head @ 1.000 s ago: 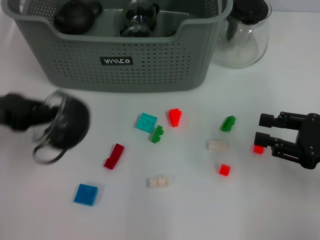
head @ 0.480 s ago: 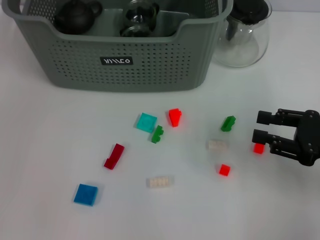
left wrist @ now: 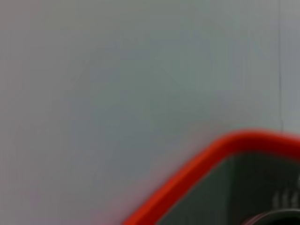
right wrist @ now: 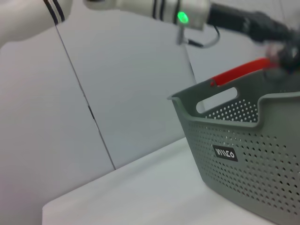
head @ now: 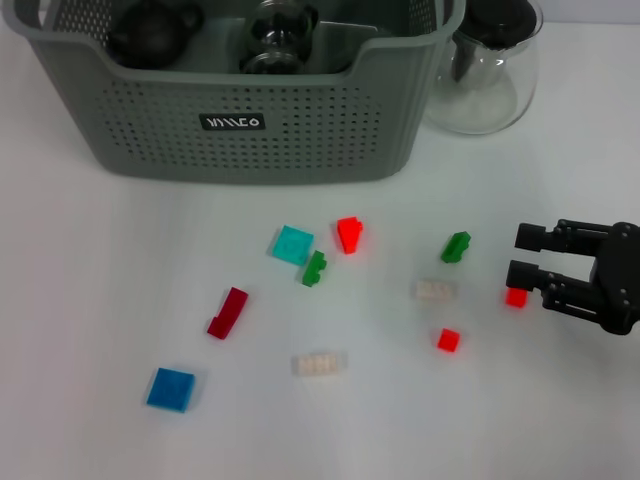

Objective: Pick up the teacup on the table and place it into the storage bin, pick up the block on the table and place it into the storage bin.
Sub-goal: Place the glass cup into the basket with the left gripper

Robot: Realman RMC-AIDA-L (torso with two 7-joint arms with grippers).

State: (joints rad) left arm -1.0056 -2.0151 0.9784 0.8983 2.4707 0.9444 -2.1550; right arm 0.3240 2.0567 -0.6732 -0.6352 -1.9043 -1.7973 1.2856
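Observation:
The grey-green storage bin (head: 250,150) stands at the back of the table and holds a dark teapot (head: 150,30) and a glass cup (head: 278,38). Several small blocks lie scattered in front of it. My right gripper (head: 527,257) hovers open at the right, one finger beside a small red block (head: 516,297). The head view does not show my left gripper. In the right wrist view the left arm (right wrist: 187,14) reaches over the storage bin (right wrist: 243,154), and its gripper (right wrist: 281,40) is a blur above the orange handle clip (right wrist: 239,71). No teacup in it can be made out.
A clear glass teapot (head: 490,70) stands right of the bin. Loose blocks include teal (head: 292,244), red (head: 349,233), two green (head: 315,268) (head: 456,246), white (head: 433,290), red (head: 448,340), dark red (head: 228,312), white (head: 320,364), blue (head: 171,388).
The left gripper, which held a glass teacup at the table's left a second ago, has left the head view. The right gripper has barely shifted.

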